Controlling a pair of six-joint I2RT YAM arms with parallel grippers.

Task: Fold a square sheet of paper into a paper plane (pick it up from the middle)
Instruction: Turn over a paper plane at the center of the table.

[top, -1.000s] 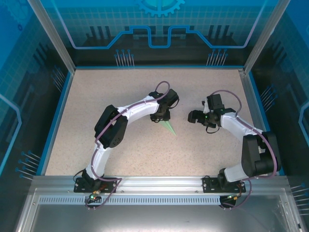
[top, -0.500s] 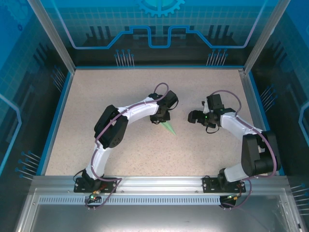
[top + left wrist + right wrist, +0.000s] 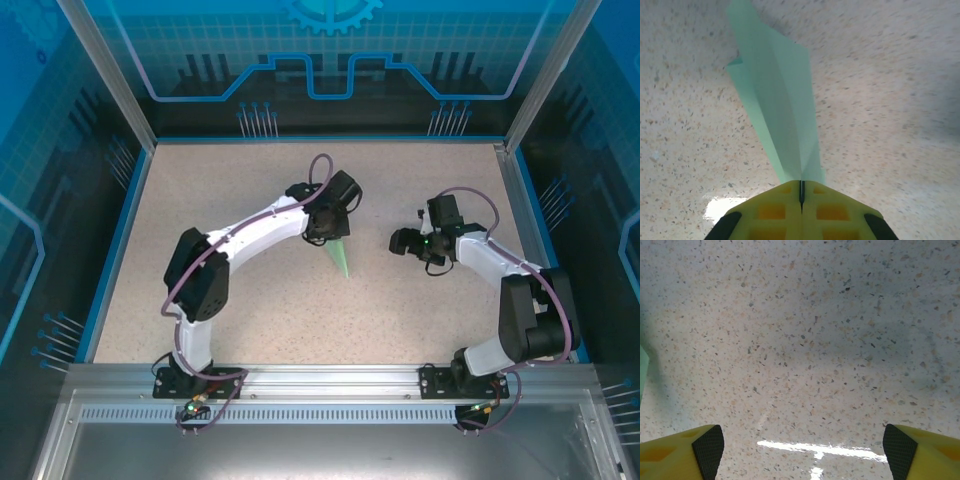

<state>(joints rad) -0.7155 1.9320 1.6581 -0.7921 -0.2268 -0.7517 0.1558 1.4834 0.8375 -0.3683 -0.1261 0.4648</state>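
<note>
The square sheet of paper stands folded into a slim pale mint-green paper plane (image 3: 340, 259) with a centre crease. In the top view it hangs over the middle of the table, its point toward the near edge. My left gripper (image 3: 331, 233) is shut on one end of it. In the left wrist view the yellow jaws of the left gripper (image 3: 801, 187) meet on the paper plane (image 3: 780, 110), which stretches away above the tabletop. My right gripper (image 3: 400, 241) is to the right of the plane, apart from it. In the right wrist view the right gripper (image 3: 804, 447) is open with nothing between its fingers.
The speckled beige tabletop (image 3: 250, 190) has a blue rim and transparent walls on three sides. An aluminium rail (image 3: 330, 385) with both arm bases runs along the near edge. A sliver of green paper (image 3: 642, 371) shows at the left edge of the right wrist view.
My left gripper has shut on the plane. Its elbow swung left and the wrist shifted a little toward the back, turning the plane's point more toward the near edge. The right arm stayed nearly still.
</note>
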